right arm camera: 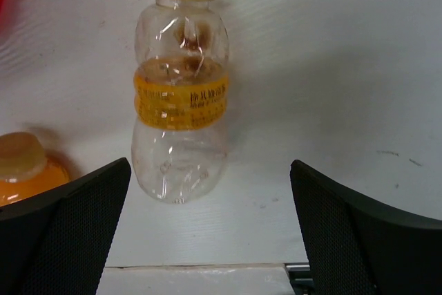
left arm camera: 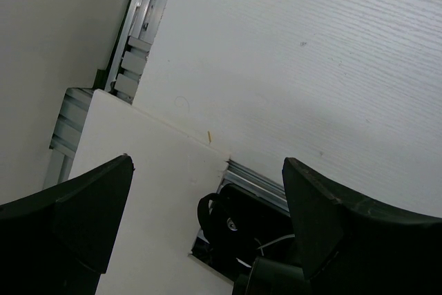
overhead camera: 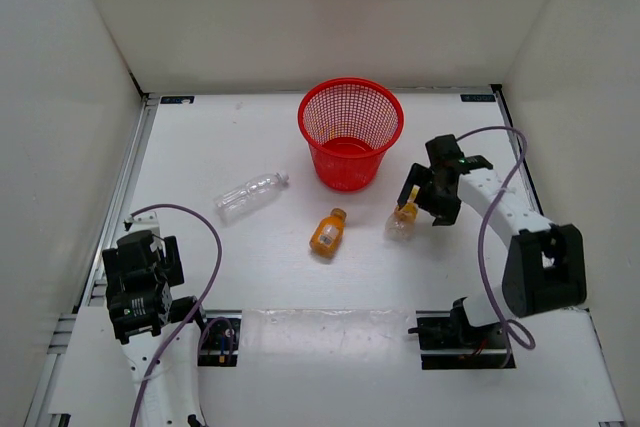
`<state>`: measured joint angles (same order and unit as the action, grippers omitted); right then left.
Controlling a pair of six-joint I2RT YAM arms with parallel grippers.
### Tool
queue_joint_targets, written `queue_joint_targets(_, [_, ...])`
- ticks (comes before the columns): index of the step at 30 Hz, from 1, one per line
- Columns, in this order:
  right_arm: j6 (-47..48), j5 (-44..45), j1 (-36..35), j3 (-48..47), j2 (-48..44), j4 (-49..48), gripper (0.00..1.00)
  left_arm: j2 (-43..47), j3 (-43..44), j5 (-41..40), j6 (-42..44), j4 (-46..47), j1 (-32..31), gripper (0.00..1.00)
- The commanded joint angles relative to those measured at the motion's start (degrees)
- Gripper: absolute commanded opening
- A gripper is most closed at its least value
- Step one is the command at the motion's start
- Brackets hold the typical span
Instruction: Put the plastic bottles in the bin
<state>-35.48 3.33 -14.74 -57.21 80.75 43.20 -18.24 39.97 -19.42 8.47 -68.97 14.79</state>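
The red mesh bin (overhead camera: 350,132) stands upright at the back middle of the table. A long clear bottle (overhead camera: 250,195) with a white cap lies to its front left. In front of the bin lies the stubby orange bottle (overhead camera: 328,233), whose edge shows at the left of the right wrist view (right arm camera: 24,170). The small clear bottle (overhead camera: 402,221) with a yellow cap lies on the table. My right gripper (overhead camera: 420,207) hangs open just over it. In the right wrist view this bottle (right arm camera: 179,101) sits ahead of the open right gripper (right arm camera: 210,165), left of centre. My left gripper (overhead camera: 140,297) (left arm camera: 207,164) is open and empty over the near left corner.
White walls close in the table on three sides. An aluminium rail (overhead camera: 125,197) runs along the left edge. The left arm's base slot (left arm camera: 242,233) lies right below the left fingers. A purple cable (overhead camera: 485,237) loops beside the right arm.
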Motion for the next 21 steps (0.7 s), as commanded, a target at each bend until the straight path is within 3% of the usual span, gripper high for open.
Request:
queue_joint_targets(1, [1.12, -2.01, -0.37, -1.68, 5.19, -2.94, 0.99, -0.66, -0.15, -0.97, -0.91, 0.24, -0.20, 1.00])
queue_joint_targets(6, [0.50, -1.41, -0.99, -2.20, 12.67, -4.35, 0.93, -0.66, -0.15, -1.50, -1.43, 0.24, -0.20, 1.00])
queue_joint_targets(10, [0.50, -0.26, -1.51, -2.20, 14.00, -4.88, 0.69, -0.66, -0.15, -1.50, -1.44, 0.24, -0.20, 1.00])
queue_joint_targets(11, [0.50, 0.26, -1.52, -2.20, 12.26, -4.88, 0.57, -0.66, -0.15, -1.50, -1.44, 0.24, -0.20, 1.00])
queue_joint_targets(15, [0.50, 3.69, -2.04, -0.97, 5.92, -5.41, 0.31, -1.18, -0.15, -1.50, -1.44, 0.24, -0.20, 1.00])
queue_joint_targets(21, [1.03, 16.57, -3.62, -8.33, -8.57, -2.86, 0.23, -1.71, -0.15, -0.98, -0.92, 0.24, -0.20, 1.00])
